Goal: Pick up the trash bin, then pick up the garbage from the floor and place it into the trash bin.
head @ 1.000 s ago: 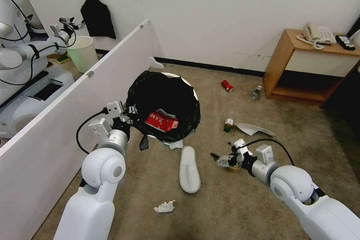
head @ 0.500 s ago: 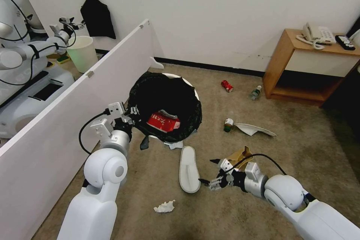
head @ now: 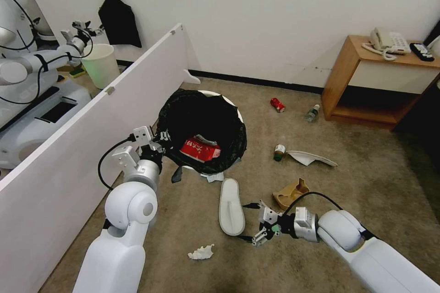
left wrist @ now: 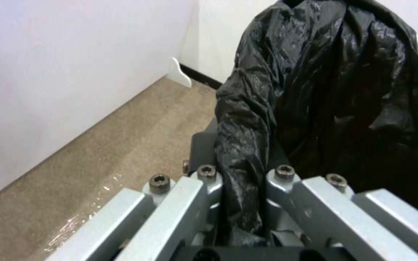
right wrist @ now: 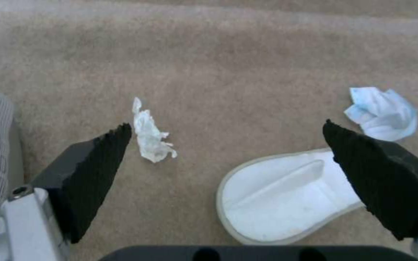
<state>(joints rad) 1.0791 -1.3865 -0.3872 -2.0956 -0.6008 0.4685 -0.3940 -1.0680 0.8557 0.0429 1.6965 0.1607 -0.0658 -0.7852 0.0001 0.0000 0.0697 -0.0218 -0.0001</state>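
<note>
Trash bin (head: 201, 121) gripped, right hand (head: 250, 222) splayed low.

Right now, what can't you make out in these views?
- Trash bin bottom, head view: hidden by its black liner and the red packet.
- Left gripper fingertips, left wrist view: buried in liner.
- Small bottle label, head view: too small.
- Slipper, right wrist view: part behind a right gripper pad.

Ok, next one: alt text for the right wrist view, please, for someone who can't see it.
The right pincer hangs open over beige carpet, its two black fingertips spread wide, one overlapping the end of a white slipper lying flat below. A crumpled white tissue lies beside the other fingertip, and a crumpled blue-and-white tissue lies just past the slipper.
</note>
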